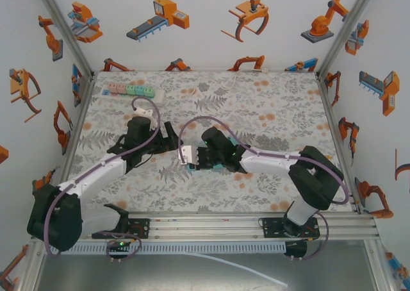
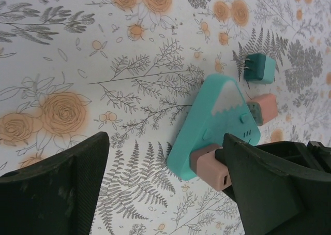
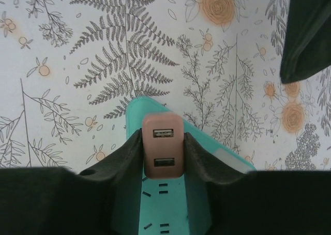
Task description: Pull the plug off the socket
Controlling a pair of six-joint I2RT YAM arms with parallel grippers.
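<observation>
Top view: arms meet mid-frame over teal socket on bench.
Left wrist: left jaws apart, holding nothing; socket ahead, right of centre.
Right wrist: right jaws clamped on pink plug, seated in socket, centre.
Grasp looks made. Next, likely: brace socket, pull plug straight out.

Legible text: none | pink plug in right claw: no lettering readable | teal socket under it: none readable

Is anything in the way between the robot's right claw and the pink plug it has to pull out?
Nothing visible is in the way. The right gripper is shut on the pink plug, with one finger pressed against each side, and the plug sits in the teal socket.
</observation>
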